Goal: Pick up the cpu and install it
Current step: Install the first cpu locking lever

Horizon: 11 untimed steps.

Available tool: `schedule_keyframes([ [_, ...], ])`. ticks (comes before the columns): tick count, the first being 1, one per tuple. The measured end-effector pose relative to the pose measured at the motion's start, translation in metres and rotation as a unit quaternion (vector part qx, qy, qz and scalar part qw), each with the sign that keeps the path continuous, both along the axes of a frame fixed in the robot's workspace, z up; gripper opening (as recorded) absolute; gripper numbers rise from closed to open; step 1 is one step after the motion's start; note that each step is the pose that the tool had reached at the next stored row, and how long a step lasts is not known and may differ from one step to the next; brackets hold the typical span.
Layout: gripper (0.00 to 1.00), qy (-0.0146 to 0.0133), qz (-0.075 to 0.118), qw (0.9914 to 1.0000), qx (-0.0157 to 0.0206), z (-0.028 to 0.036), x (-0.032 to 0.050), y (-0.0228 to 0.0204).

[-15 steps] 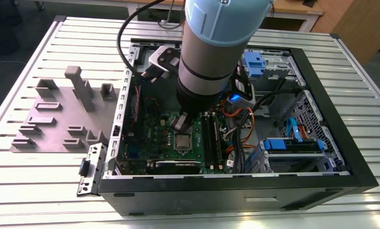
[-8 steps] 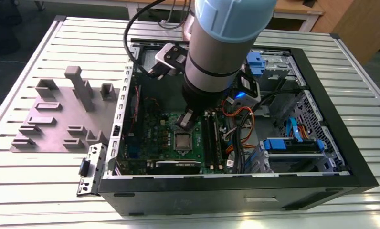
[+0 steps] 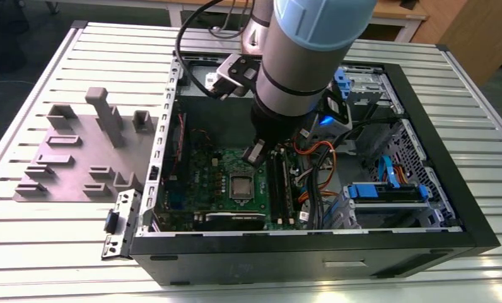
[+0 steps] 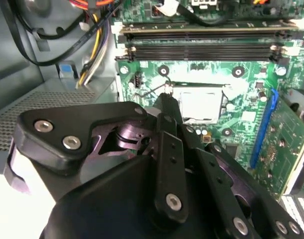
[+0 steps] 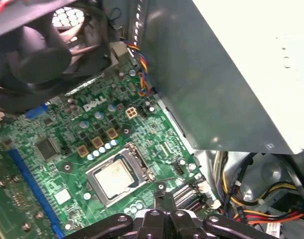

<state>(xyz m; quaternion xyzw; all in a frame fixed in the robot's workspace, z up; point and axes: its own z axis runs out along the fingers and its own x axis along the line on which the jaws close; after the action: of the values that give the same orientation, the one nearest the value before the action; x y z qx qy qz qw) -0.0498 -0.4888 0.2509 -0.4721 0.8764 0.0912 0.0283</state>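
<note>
The arm reaches down into the open computer case (image 3: 478, 233) on the slatted worktop (image 3: 32, 240). The gripper (image 4: 168, 102) hangs just above the green motherboard (image 5: 52, 149), fingers pressed together and holding nothing. The cpu (image 5: 113, 178) lies flat in its socket frame (image 5: 138, 164) on the board, just beside the fingertips.

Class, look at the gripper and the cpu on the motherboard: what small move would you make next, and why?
Probably a short straight lift. The cpu already lies flat inside its socket frame, and the gripper hangs just beside it, with memory slots close by, so sideways travel looks risky.
</note>
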Motion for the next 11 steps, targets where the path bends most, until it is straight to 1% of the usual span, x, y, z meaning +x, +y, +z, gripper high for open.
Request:
schedule_keyframes([
  [2,0.10,0.0000,0.000,1.00000,0.0000,-0.0001,0.0014,0.0024],
  [6,0.10,0.0000,0.000,1.00000,0.0000,-0.0003,0.0042,0.0044],
  [11,0.10,0.0000,0.000,1.00000,0.0000,-0.0006,0.0079,0.0084],
])
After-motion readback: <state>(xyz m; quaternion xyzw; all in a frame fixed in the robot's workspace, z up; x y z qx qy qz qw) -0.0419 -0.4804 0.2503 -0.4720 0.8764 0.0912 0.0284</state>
